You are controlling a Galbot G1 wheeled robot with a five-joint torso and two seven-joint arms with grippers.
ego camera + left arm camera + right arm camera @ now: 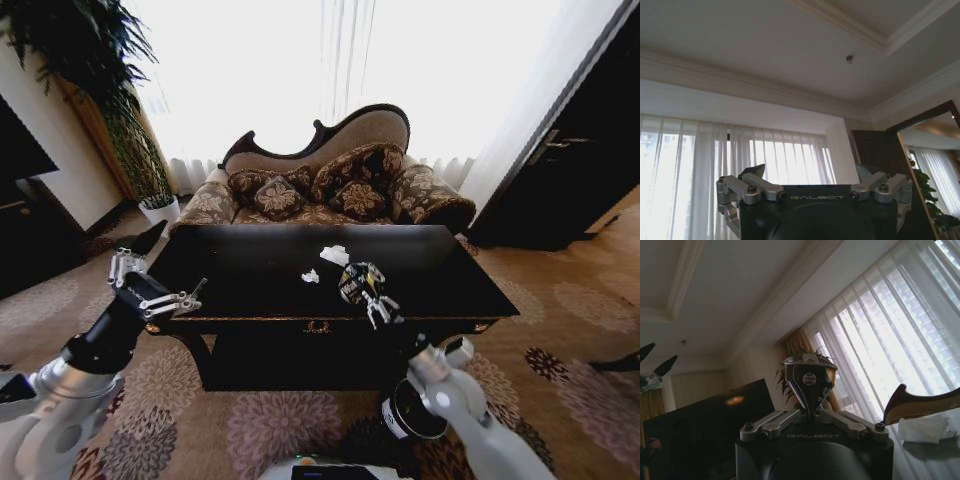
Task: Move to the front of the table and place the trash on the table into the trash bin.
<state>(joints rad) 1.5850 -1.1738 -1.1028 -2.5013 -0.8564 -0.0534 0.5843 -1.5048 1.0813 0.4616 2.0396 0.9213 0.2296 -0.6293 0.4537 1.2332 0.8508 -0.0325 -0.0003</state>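
Note:
The table point(250, 290) with its glossy black top stands right in front of me. My right gripper point(372, 300) hovers over its front middle, shut on the short dark drink can point(357, 279). The right wrist view has the can point(810, 380) upright in that gripper point(810, 412). A crumpled white paper wad point(334, 254) and a tiny white scrap point(311, 275) lie on the top just beyond the can; the wad point(922, 429) is also in the right wrist view. The black trash bin point(402, 415) sits on the floor under my right arm, partly hidden. My left gripper point(135, 280) is open at the table's left front corner, fingers point(757, 175) spread.
A patterned sofa point(330, 185) stands behind the table before bright curtained windows. A tall potted plant point(120, 110) is at the back left, dark furniture point(25, 215) at the far left, a dark door point(575, 170) at the right. Flowered carpet point(560, 350) surrounds the table.

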